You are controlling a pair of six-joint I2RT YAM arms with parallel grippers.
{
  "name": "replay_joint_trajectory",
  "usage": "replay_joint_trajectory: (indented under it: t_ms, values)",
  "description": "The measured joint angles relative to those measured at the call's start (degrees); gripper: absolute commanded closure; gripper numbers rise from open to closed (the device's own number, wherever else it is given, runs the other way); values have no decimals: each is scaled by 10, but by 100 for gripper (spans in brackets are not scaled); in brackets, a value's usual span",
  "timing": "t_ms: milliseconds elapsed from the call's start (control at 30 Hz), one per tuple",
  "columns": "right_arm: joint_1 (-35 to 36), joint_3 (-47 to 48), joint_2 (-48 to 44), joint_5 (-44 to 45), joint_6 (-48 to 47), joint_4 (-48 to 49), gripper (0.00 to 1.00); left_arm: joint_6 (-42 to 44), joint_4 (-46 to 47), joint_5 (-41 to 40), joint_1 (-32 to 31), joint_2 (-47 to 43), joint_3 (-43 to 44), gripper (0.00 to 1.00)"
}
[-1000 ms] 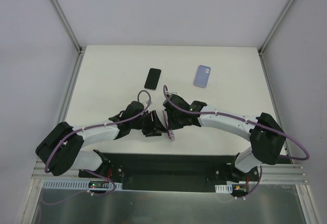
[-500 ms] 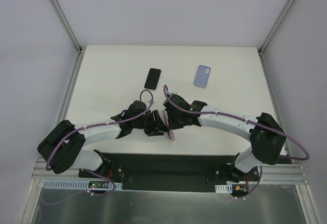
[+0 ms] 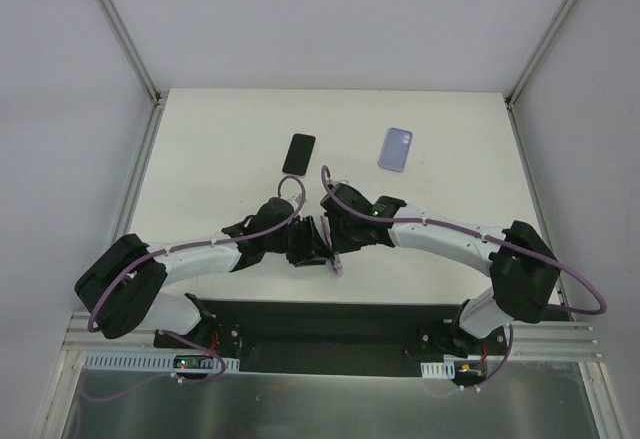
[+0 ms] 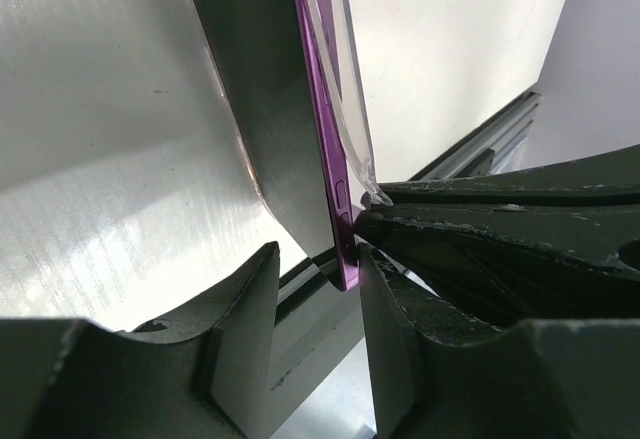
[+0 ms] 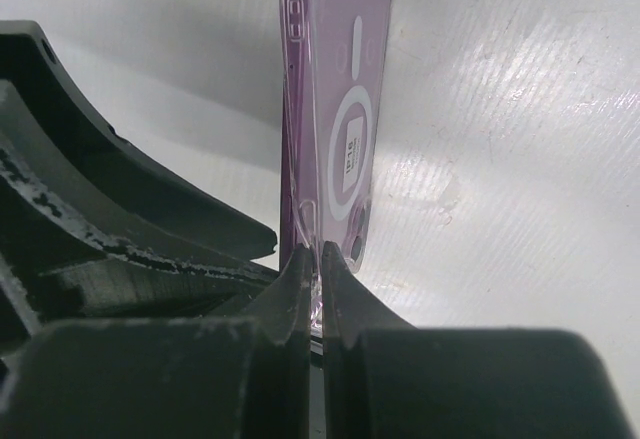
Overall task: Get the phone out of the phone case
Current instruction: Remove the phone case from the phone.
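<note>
A purple phone (image 5: 335, 109) in a clear phone case (image 4: 338, 49) stands on edge above the table's near middle, a purple sliver (image 3: 337, 262) in the top view. My right gripper (image 5: 320, 264) is shut on the case's thin clear rim at the camera end. My left gripper (image 4: 318, 269) straddles the phone's purple side edge (image 4: 335, 159). Its jaws are open, with the right-hand finger (image 4: 400, 319) against the phone and a gap on the other side. The two grippers (image 3: 305, 247) (image 3: 333, 249) meet almost tip to tip.
A black phone (image 3: 298, 154) lies flat on the white table (image 3: 220, 159) behind the grippers. A pale blue phone case (image 3: 397, 149) lies to its right. The black base plate (image 3: 330, 324) and metal rail run along the near edge.
My left gripper has slid right onto the phone's edge and its jaws have narrowed. The right gripper has held still, shut on the case.
</note>
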Motion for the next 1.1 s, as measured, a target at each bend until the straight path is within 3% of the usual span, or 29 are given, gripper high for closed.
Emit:
replay_joint_trajectory:
  t_ms: [400, 767, 1100]
  values:
    - [-2, 1, 0, 0, 1, -2, 99, -10, -79, -114, -59, -14, 36, 70]
    - [-2, 1, 0, -2, 5, -2, 99, -17, -194, -279, -140, -9, 103, 76]
    - [-4, 1, -2, 10, 4, -14, 99, -51, -201, -327, -160, 14, 117, 78]
